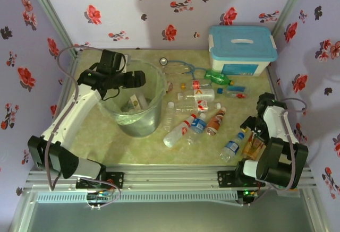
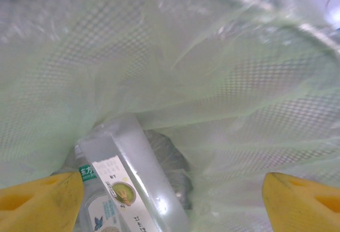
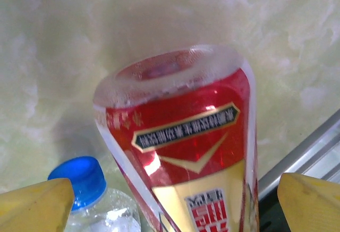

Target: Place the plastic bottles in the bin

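Bottle grasp: right claw (image 3: 174, 200) spread astride red-labelled bottle (image 3: 180, 120); squeeze mid-body, miss blue cap (image 3: 77, 181) at 7 o'clock; left claw (image 2: 172, 203) spread over bin (image 2: 223, 78).

A: What stands behind?
B: Lilac walls (image 1: 122, 3) printed with red and dark flowers, on three sides.
A: And below?
B: A pale green marbled bench (image 1: 106, 147), a ribbed aluminium rail (image 1: 170, 174) along its near edge.
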Action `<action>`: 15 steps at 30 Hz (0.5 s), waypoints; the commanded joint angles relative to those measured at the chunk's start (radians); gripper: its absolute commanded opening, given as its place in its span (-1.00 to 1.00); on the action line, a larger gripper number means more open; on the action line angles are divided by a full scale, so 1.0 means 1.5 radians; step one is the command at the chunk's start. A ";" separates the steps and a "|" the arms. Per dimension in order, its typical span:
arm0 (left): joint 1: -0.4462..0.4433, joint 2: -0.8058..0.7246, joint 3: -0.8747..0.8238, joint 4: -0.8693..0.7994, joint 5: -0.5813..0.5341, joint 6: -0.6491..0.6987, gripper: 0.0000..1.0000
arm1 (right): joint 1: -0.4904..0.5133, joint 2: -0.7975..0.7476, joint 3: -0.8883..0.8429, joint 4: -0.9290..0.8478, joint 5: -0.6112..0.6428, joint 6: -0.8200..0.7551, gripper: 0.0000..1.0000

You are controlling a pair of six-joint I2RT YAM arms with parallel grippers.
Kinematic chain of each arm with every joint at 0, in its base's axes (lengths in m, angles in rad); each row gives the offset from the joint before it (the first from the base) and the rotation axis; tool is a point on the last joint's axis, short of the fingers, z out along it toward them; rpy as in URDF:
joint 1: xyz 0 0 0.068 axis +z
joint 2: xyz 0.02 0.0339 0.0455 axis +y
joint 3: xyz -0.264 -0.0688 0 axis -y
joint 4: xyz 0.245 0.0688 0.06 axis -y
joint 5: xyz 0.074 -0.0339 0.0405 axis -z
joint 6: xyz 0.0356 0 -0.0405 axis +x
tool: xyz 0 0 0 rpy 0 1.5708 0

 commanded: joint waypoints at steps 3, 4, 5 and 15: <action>0.006 -0.028 0.019 0.021 -0.005 -0.006 0.75 | -0.007 0.056 -0.014 0.068 -0.022 0.021 0.94; 0.006 -0.028 0.021 0.019 -0.005 -0.006 0.75 | -0.007 0.060 -0.013 0.081 -0.033 0.024 0.91; 0.006 -0.027 0.023 0.018 -0.006 -0.005 0.75 | -0.007 0.060 -0.014 0.098 -0.052 0.031 0.88; 0.007 -0.015 0.046 0.011 -0.002 -0.017 0.77 | 0.059 0.129 0.059 0.213 -0.159 0.089 0.57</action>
